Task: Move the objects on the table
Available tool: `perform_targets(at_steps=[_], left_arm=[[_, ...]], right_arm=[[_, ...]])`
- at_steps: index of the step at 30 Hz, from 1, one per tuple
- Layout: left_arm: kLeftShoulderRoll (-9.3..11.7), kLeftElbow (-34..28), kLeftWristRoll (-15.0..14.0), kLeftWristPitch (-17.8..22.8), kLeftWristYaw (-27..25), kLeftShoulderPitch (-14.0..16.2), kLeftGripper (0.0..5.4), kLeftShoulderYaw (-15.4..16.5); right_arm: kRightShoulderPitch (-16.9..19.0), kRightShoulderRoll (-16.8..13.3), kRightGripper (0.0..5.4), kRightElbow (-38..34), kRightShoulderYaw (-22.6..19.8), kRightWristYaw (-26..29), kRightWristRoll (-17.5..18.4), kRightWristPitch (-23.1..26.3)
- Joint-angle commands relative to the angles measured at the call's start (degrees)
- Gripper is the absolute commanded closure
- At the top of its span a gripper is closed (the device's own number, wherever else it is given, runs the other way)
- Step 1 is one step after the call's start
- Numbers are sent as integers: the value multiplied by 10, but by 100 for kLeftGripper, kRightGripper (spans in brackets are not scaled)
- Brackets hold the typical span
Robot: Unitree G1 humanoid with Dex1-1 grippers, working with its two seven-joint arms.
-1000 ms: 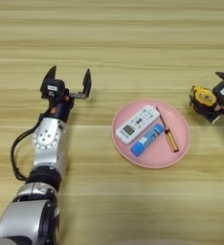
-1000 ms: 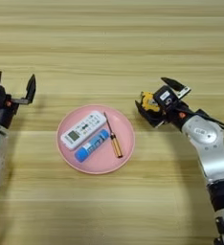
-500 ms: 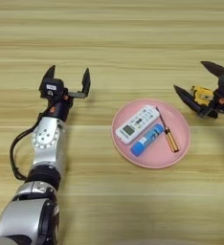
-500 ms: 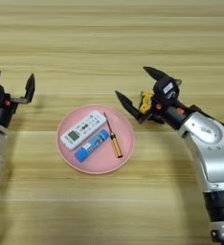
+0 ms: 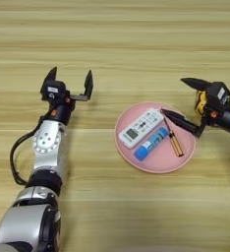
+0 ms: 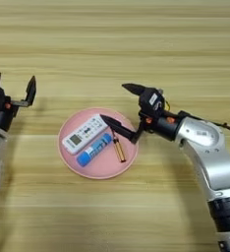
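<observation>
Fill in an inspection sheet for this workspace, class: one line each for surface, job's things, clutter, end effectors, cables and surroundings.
Surface: wooden table.
Job's things: white remote, blue tube and brown stick lie in the pink plate; yellow-black tape measure partly hidden behind the right end effector.
Clutter: nothing seen.
End effectors: left end effector open, beside the plate; right end effector open, one finger over the plate's rim.
Cables: black cable along the left arm.
Surroundings: nothing seen.

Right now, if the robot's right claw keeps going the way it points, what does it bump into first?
Probably the pink plate: the open right end effector points left over its rim, with the remote just beyond. Height is unclear.
</observation>
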Motion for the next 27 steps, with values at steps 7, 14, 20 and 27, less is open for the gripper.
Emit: perform_targets(at_steps=[7, 14, 20, 27], left_arm=[[1, -6, 3, 2, 4, 3, 0, -3], [2, -4, 2, 3, 4, 1, 0, -2], [2, -3, 2, 3, 4, -1, 0, -2], [0, 0, 2, 1, 6, -2, 0, -2]], right_arm=[[57, -30, 2, -64, 35, 7, -1, 115], [72, -47, 2, -81, 71, 9, -16, 191], [51, -36, 29, -57, 87, -10, -37, 221], [35, -24, 128, -32, 83, -34, -55, 228]])
